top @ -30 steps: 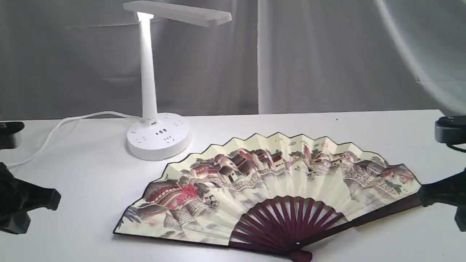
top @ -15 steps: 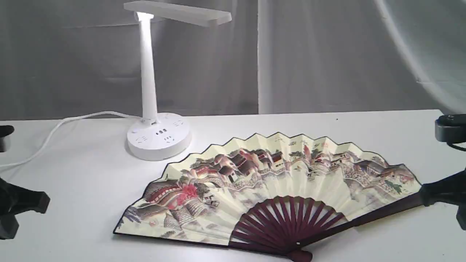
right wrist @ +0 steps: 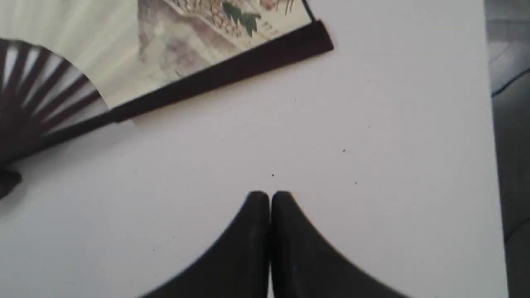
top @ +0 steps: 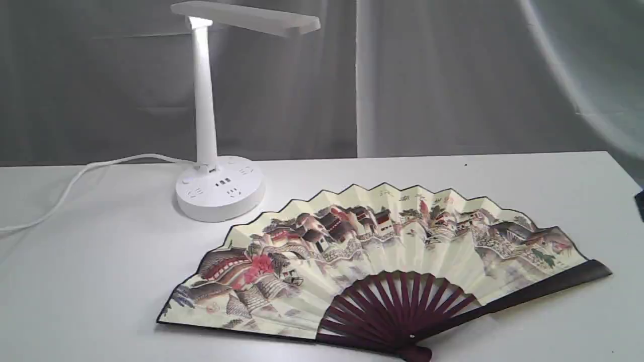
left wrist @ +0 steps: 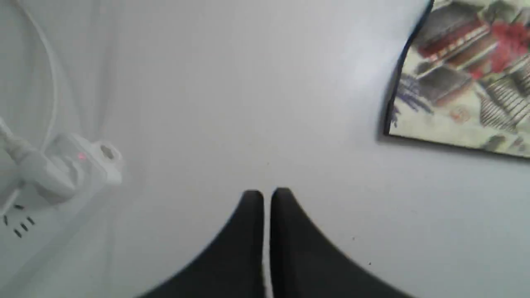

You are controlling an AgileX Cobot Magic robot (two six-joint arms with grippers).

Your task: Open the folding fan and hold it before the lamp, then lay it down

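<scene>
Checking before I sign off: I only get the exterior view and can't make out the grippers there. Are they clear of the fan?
Observer: Yes. The left gripper is shut and empty over the table, apart from the fan.
Operator: And the right?
Observer: The right gripper is shut too, holding nothing, short of the fan's dark guard.
Operator: Anything near the left one?
Observer: A white power strip with a red light.
</scene>
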